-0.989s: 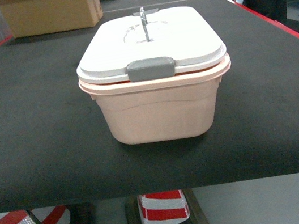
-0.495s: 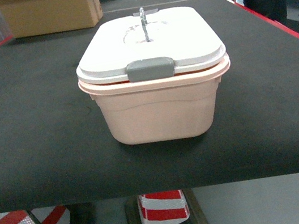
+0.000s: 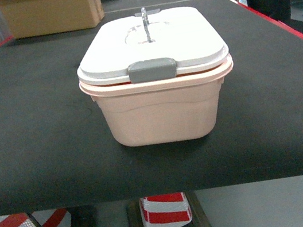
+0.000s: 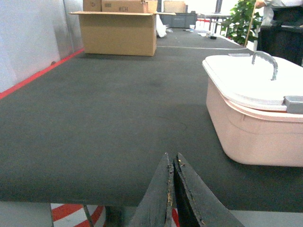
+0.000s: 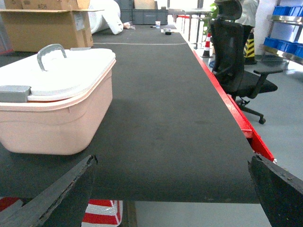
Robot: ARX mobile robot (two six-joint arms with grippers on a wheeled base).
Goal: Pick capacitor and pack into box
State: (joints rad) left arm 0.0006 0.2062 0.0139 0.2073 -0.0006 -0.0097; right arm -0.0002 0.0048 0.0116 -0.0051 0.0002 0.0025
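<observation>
On our left gripper (image 4: 171, 163) the jaws are pressed together, tip against tip, with nothing between them; they point forward over the near edge of the table (image 4: 94, 123). On our right gripper (image 5: 173, 163) the jaws stand wide apart, one at each lower corner of the right wrist view, and they hold nothing.

Between the two arms the box (image 3: 162, 109) stands upright on the black table surface, near the front edge. Its white lid (image 3: 150, 41) sits on top, a thin dark gap shows under the lid at the front, and the grey clip (image 3: 152, 69) lies at the middle of the front rim. The grey handle (image 3: 146, 24) on the lid stands up. We cannot see the capacitor in any view.

Further back on the left of the table there is a brown cardboard carton (image 3: 50, 11). To the right, beside the table, a black office chair (image 5: 234, 56) stands on the floor. Under the table edge we see red and white striped cones (image 3: 165, 210).
</observation>
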